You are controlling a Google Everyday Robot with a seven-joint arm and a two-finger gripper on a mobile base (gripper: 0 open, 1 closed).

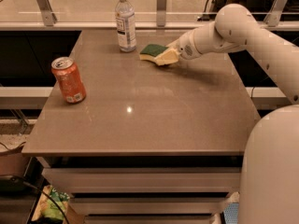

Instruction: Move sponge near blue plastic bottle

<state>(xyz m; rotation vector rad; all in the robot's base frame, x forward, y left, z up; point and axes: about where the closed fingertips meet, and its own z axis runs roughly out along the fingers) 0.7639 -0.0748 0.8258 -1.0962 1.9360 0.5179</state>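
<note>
On my feed I count one sponge point(153, 52), one blue plastic bottle point(125, 22) and one orange can point(69, 80), three loose items in all, on a single table point(187, 120). There is one arm point(233, 28) carrying one gripper point(169, 56), which sits at the sponge's right end near the table's far edge. Behind the table I count three upright metal posts point(161, 3). Under the tabletop I make out what look like three drawer fronts point(140, 178).

My gripper point(167, 56) is at the sponge point(150, 50); the bottle point(125, 24) blocks just left, the can point(69, 80) stands far left, and the table point(159, 120) middle and front lie open
</note>
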